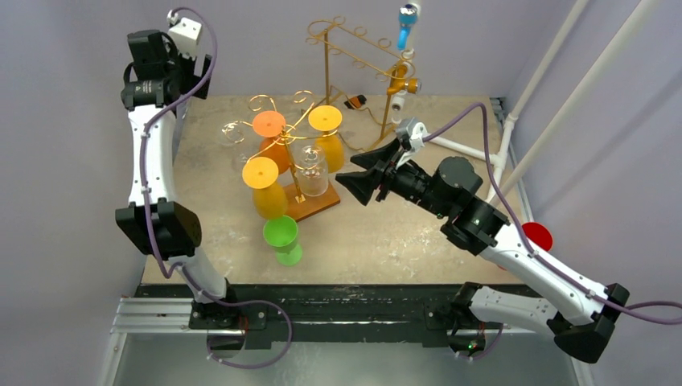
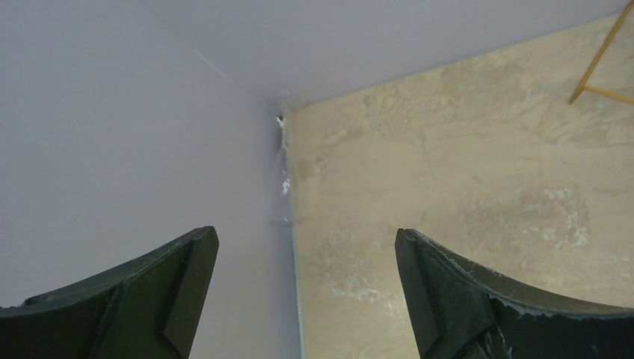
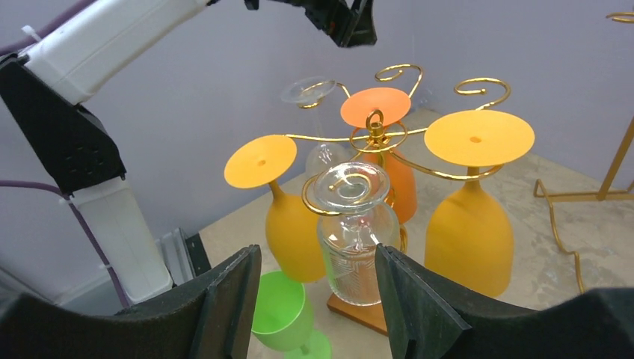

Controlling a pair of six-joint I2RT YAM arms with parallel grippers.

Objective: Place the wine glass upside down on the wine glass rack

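Observation:
The gold wire wine glass rack (image 1: 318, 207) stands on a wooden base mid-table. A clear wine glass (image 3: 357, 250) hangs upside down from its near arm, foot (image 3: 351, 185) on top. Two yellow glasses (image 3: 469, 232) (image 3: 290, 228), an orange one (image 3: 376, 107) and a second clear one (image 1: 232, 133) hang there too. A green glass (image 1: 281, 237) stands upright on the table in front of the rack. My right gripper (image 3: 318, 258) is open, just short of the clear glass and holding nothing. My left gripper (image 2: 306, 243) is open and empty, raised over the table's far-left corner.
A taller gold rack (image 1: 342, 48) stands at the back, beside a white post carrying a blue piece (image 1: 408, 20) and an orange piece (image 1: 400, 83). A red glass stands behind my right arm. Walls close the table at the back and left.

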